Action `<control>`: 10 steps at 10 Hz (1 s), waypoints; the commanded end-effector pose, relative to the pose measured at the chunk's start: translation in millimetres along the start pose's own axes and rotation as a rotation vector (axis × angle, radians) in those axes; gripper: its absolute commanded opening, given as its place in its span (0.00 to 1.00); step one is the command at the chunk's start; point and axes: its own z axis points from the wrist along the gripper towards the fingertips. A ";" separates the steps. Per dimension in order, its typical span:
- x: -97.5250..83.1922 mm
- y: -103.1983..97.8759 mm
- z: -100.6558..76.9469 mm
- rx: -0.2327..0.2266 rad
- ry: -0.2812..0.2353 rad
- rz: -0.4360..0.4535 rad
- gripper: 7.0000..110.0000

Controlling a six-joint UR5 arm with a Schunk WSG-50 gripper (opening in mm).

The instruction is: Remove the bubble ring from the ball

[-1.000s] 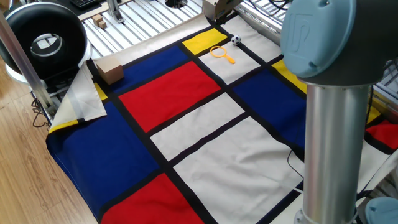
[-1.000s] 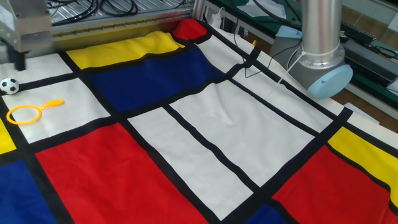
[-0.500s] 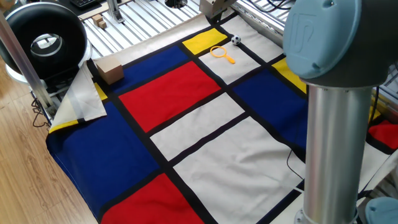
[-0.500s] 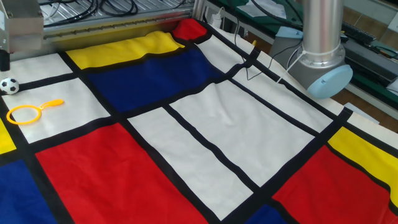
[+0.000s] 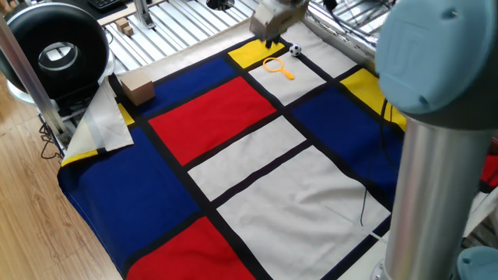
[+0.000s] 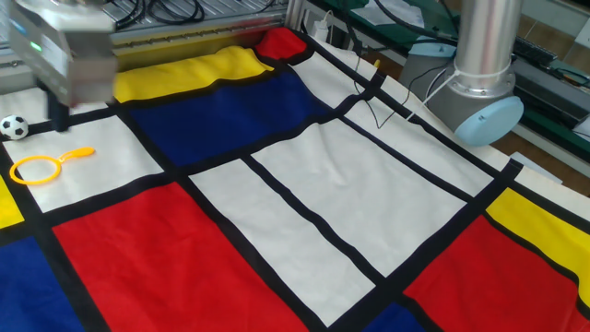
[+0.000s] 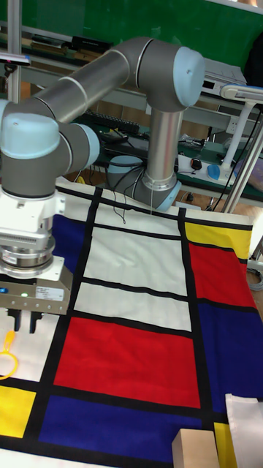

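My hand (image 7: 23, 319) hangs empty, fingers slightly parted, above the bubble ring (image 6: 40, 166), which lies flat on a white panel of the table's checked cloth (image 6: 304, 198), apart from the ball (image 6: 13, 126).

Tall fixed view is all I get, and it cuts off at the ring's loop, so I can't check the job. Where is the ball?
Observer: The ball lies on the cloth beside the bubble ring, apart from it and not inside the loop.
Operator: Is the loop around anything?
Observer: No, only white cloth shows inside it.
Operator: Which way does the handle point?
Observer: Towards the blue square, not towards the ball.
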 end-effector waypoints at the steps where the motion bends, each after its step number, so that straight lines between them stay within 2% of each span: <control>1: 25.5 15.7 11.1 0.019 -0.005 0.050 0.15; 3: 27.0 16.7 8.2 0.013 0.003 0.059 0.15; 4: 31.6 18.3 7.1 -0.001 0.028 0.069 0.15; 5: 45.4 17.4 4.3 -0.007 0.092 0.071 0.15; 6: 57.0 24.0 0.6 -0.036 0.152 0.088 0.15; 7: 60.4 27.0 -1.9 -0.040 0.173 0.121 0.15; 8: 56.5 22.2 -3.4 -0.014 0.157 0.133 0.00; 10: 35.4 27.6 -1.4 -0.032 0.079 0.128 0.00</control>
